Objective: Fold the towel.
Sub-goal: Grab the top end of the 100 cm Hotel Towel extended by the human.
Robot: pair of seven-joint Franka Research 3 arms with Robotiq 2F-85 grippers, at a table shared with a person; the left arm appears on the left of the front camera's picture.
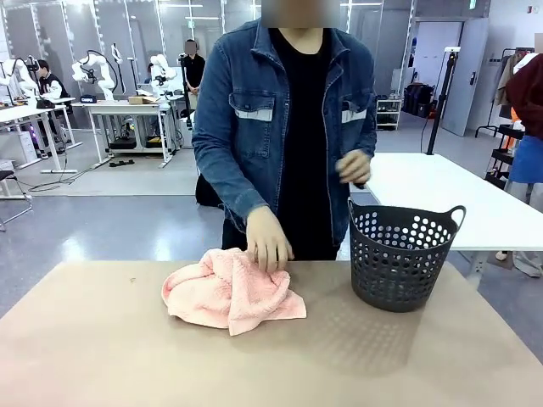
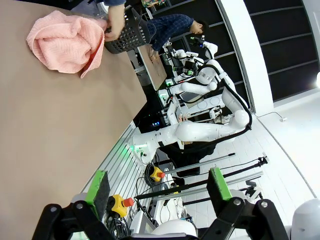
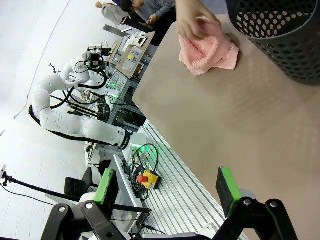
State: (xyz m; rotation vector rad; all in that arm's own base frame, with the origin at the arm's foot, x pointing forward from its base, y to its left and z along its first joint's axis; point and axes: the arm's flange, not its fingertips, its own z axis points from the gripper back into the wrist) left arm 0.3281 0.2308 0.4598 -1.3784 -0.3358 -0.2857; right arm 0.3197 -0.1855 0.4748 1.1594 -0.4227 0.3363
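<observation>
A hand (image 1: 268,242) hides part of the crumpled towel (image 1: 227,294) beside the basket (image 1: 399,263), which is cut off in the right wrist view; left gripper (image 2: 159,185) and right gripper (image 3: 167,184) gape wide.

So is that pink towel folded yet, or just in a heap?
Just a heap. The towel lies crumpled and bunched on the table, no neat edges, with a person's hand on it.

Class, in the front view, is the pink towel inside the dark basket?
No, the towel lies crumpled on the table beside the basket, under the person's hand.
</observation>
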